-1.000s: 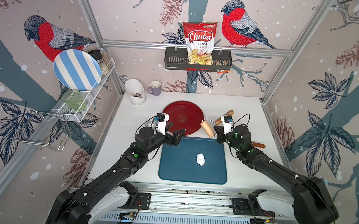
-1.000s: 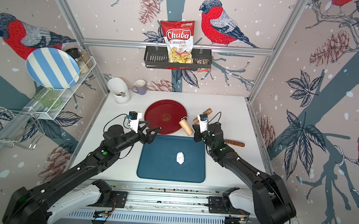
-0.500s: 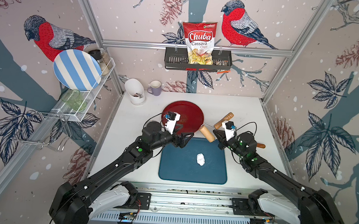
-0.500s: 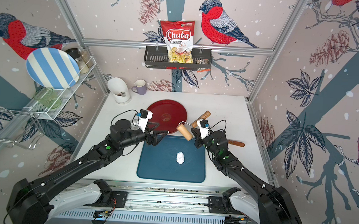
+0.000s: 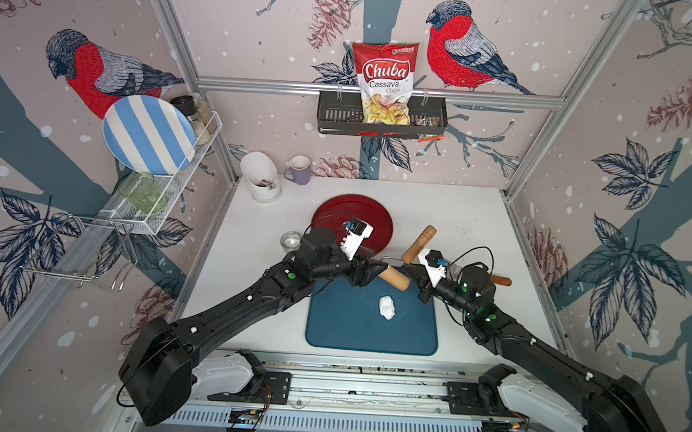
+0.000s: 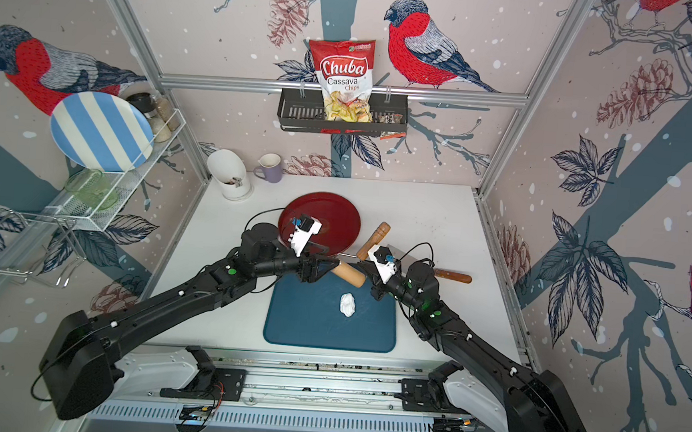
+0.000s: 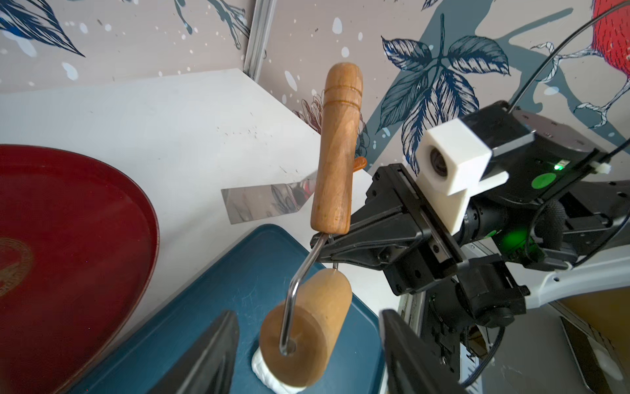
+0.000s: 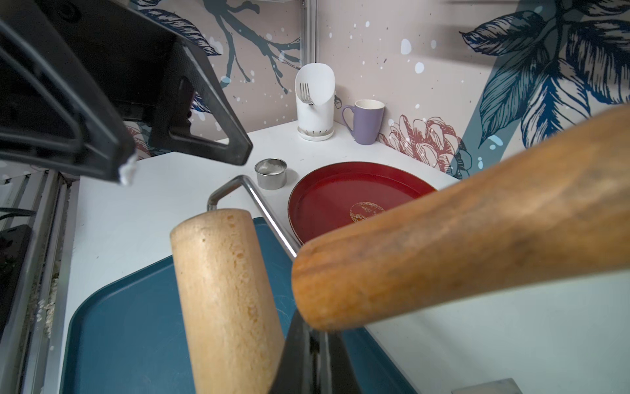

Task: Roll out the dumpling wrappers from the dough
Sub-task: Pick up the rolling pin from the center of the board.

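Note:
The dough [image 5: 387, 306] [image 6: 347, 304] is a small white lump on the blue tray [image 5: 369, 331]. Above the tray's far edge, a wooden roller hangs in the air, handle [image 5: 418, 244] up and drum [image 5: 394, 278] low. My right gripper [image 5: 409, 267] [image 8: 306, 358] is shut on its wire frame just below the handle. My left gripper [image 5: 378, 267] [image 7: 306, 314] is open, one finger on each side of the drum [image 7: 306, 331] with a gap on both sides. In the left wrist view the drum hides most of the dough [image 7: 269, 378]. The dumpling wrappers are out of view.
A red plate [image 5: 352, 221] lies behind the tray, with a metal ring cutter [image 5: 291, 241] to its left. A metal scraper [image 7: 266, 204] with a wooden handle [image 5: 498, 281] lies right of the tray. A white utensil holder [image 5: 260, 177] and a purple mug [image 5: 299, 170] stand at the back.
My left arm has swung right to the roller's drum and its jaws have narrowed around it. My right gripper has brought the roller toward the front, over the tray.

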You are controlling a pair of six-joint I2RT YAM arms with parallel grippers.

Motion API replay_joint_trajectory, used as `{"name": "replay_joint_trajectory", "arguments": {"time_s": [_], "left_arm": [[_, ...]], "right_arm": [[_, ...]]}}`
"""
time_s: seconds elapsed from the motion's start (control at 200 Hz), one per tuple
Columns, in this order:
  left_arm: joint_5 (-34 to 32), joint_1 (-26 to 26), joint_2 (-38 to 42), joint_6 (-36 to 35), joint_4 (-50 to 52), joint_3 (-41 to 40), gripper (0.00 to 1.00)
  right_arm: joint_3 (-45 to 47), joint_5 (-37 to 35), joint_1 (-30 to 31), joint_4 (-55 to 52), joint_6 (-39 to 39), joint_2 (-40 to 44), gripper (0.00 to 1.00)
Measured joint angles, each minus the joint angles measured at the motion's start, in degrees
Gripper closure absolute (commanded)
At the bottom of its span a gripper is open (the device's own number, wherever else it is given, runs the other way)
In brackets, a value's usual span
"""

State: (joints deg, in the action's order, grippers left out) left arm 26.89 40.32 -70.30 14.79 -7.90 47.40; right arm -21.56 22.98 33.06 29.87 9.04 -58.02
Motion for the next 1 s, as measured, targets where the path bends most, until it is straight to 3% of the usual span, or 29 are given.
{"name": "replay_joint_trajectory", "arguments": {"time_s": [1.0], "left_arm": [[3.8, 0.7, -1.8, 1.7, -4.4, -2.2, 0.99]], "right_arm": [[0.3, 1.2, 1.7, -1.2, 1.7, 1.5, 1.00]]}}
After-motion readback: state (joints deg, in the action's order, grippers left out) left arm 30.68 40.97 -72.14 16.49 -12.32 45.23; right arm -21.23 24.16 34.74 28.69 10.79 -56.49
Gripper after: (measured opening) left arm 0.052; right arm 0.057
